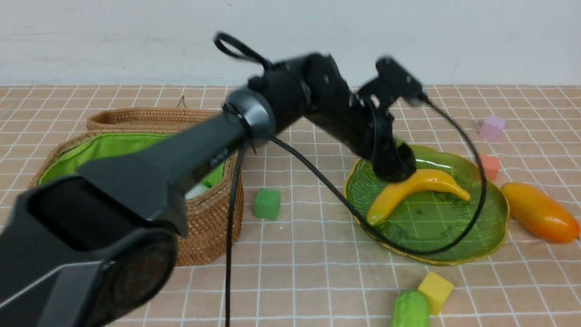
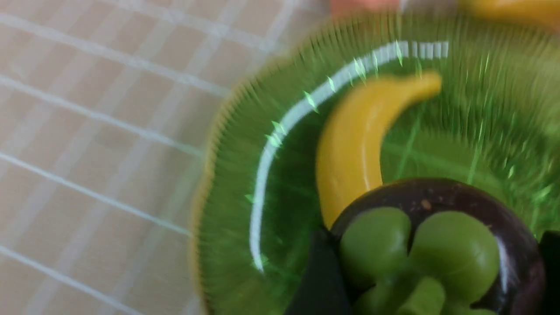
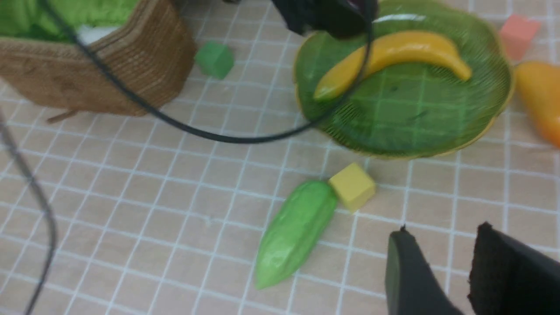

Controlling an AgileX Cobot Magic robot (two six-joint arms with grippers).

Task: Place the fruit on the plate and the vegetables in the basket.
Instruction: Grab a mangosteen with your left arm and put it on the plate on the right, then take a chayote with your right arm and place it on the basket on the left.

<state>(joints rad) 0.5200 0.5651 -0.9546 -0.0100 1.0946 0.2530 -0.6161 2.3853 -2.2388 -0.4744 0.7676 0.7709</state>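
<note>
Left gripper (image 1: 394, 170) pinched the mangosteen (image 2: 437, 249) over the far-left part of the plate (image 1: 431, 218), just beside the banana (image 1: 417, 186) lying in it; I judged that letting go there could land the round fruit on the banana and roll it over the rim onto the desk (image 1: 317, 254).

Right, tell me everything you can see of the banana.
The banana is a long, curved, plain yellow toy with smooth, glossy, plastic-looking skin. It lies on its side in the green plate, arched toward the wall, its blunt end near the plate's left rim, its tapered end pointing right. The left gripper, holding the mangosteen, hangs close by its arched back; whether either touches it cannot be told. A black cable passes in front of its left end.
</note>
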